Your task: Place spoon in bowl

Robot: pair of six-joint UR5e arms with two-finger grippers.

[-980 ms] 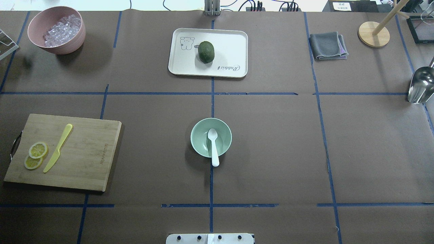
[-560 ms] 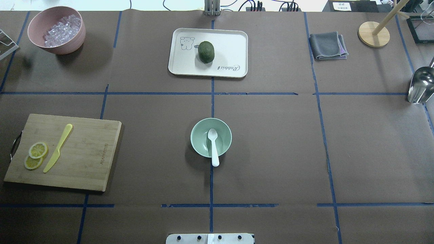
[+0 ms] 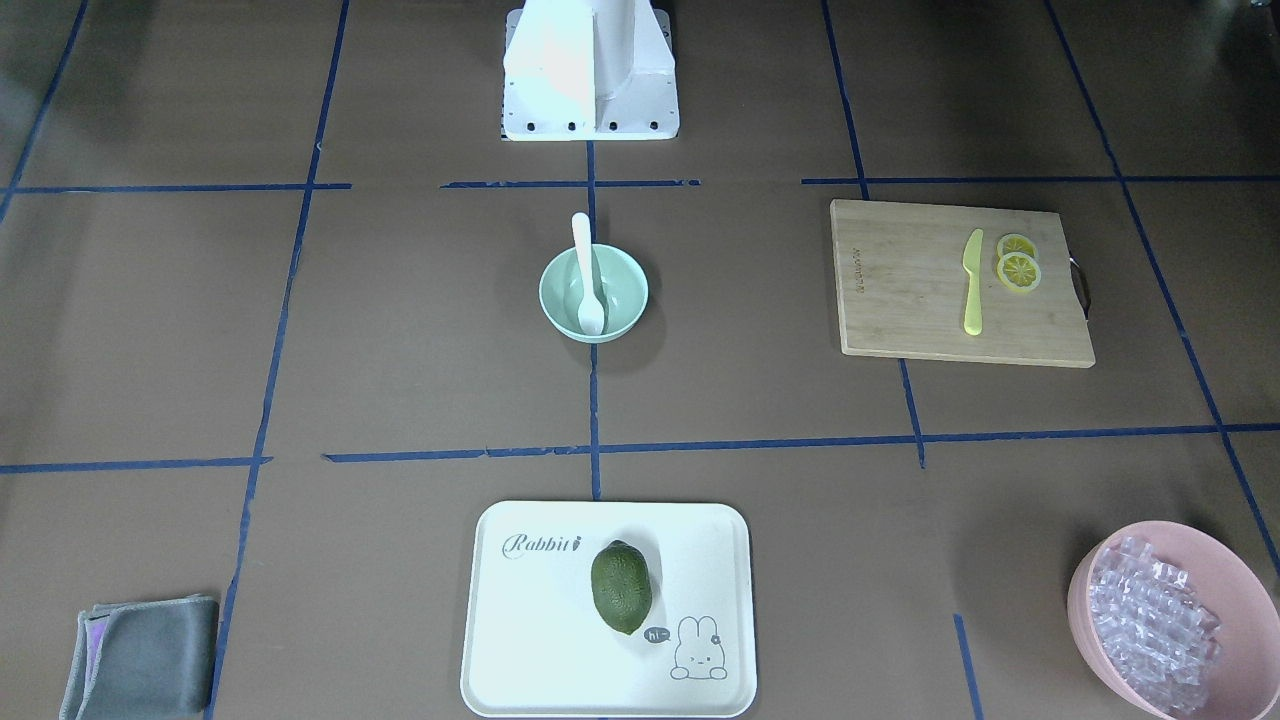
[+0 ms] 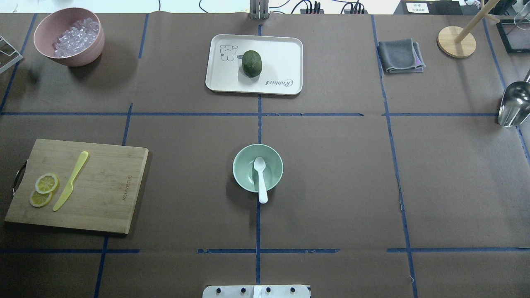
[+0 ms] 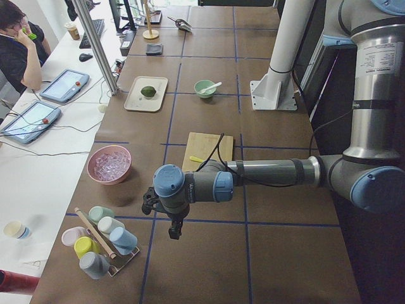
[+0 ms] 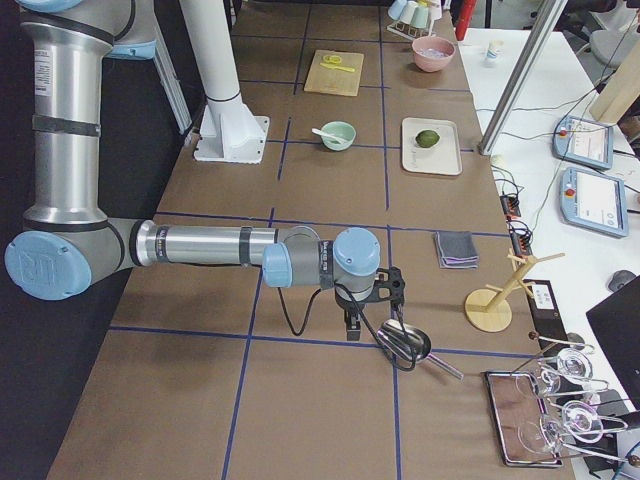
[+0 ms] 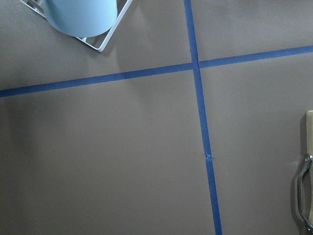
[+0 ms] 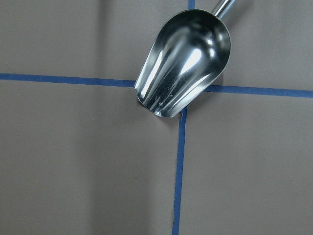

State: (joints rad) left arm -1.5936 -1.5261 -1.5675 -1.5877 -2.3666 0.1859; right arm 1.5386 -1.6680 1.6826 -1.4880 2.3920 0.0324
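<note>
**Left pincer** (image 5: 172,232): hangs over bare brown counter (image 4: 331,186) at the robot's left end. It shows only in the side view, so I cannot tell whether it is spread or pressed together.
- Rack of pastel cups (image 5: 101,244): just beside this pincer.
- Wooden cutting board (image 4: 103,182): near this pincer, carrying a yellow plastic knife (image 4: 71,180) and two lemon slices (image 4: 43,189).
- Pink bowl of clear cubes (image 4: 78,60): near.

**Right pincer** (image 6: 352,330): hangs over the counter at the opposite end. Its state likewise cannot be told.
- Steel scoop (image 8: 183,61): lies just beside this pincer.
- Folded grey cloth (image 4: 399,56): near.

**White spoon** (image 4: 260,179): well apart from both pincers, roughly midway between them. Its scoop lies inside the mint-green bowl (image 4: 240,165); its handle rests on the rim and pokes out toward the robot's base.

**White tray** (image 4: 277,58): beyond the bowl, far from both pincers, bearing a dark green fruit (image 4: 251,63).
</note>
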